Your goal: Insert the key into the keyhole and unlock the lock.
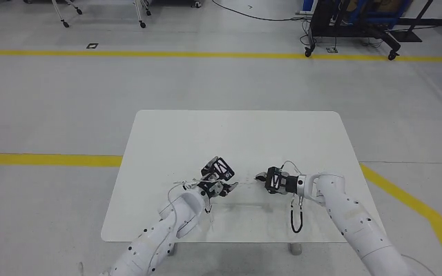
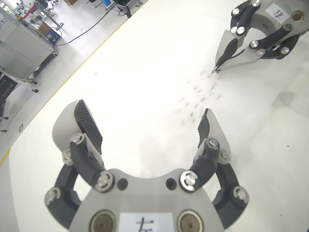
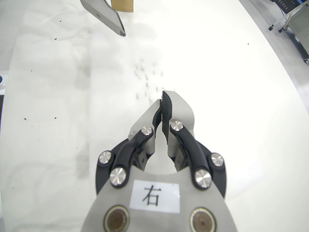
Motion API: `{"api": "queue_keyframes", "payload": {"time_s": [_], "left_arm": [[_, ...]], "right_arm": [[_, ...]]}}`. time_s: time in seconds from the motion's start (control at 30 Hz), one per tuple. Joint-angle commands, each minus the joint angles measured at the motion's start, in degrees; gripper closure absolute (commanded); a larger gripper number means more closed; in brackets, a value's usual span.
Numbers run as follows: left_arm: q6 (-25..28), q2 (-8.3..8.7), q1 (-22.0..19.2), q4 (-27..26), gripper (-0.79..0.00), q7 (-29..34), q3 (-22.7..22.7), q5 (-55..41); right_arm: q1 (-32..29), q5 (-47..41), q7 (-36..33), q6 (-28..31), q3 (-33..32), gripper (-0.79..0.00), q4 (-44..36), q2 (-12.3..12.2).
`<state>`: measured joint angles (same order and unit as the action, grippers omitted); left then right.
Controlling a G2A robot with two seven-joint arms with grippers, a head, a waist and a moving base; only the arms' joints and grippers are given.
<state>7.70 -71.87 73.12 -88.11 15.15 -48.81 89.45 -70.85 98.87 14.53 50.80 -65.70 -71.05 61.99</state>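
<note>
The lock (image 3: 122,1), brass with a steel shackle closed, is on the white table (image 1: 276,131) in its near middle, just beside one finger (image 3: 103,13) of the left gripper (image 2: 143,107); I cannot tell whether it stands or lies, nor whether it touches the finger. The left gripper is low over the table with its jaws wide and nothing between them. The right gripper (image 3: 161,97) is to its right, near but apart, pointing left towards it with the tips down at the tabletop. Its jaws are pressed together, pad against pad. A small metal bit (image 2: 214,71) shows at their tip, too small to tell whether it is the key. Between the two grippers the tabletop bears a patch of short grey scuff marks (image 2: 198,97), and a few dark specks (image 3: 39,118) lie nearer the near edge. Beyond the table the grey floor has a yellow line (image 1: 207,53) running left to right, with wheeled frames (image 1: 359,27) far off at the right
</note>
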Motion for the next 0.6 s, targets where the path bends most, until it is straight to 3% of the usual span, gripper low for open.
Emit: {"api": "queue_keyframes", "payload": {"time_s": [0.0,0.57], "left_arm": [[-0.28,-0.29,-0.62,1.16,-0.785,0.2,0.88,1.18],[3.69,-1.7,-3.81,5.36,-0.785,5.25,5.33,9.7]], "right_arm": [[-0.21,-0.18,-0.21,-0.01,0.02,0.0,-0.39,-0.09],[-0.15,-3.28,-0.3,1.44,-0.6,0.0,-0.25,-0.85]]}}
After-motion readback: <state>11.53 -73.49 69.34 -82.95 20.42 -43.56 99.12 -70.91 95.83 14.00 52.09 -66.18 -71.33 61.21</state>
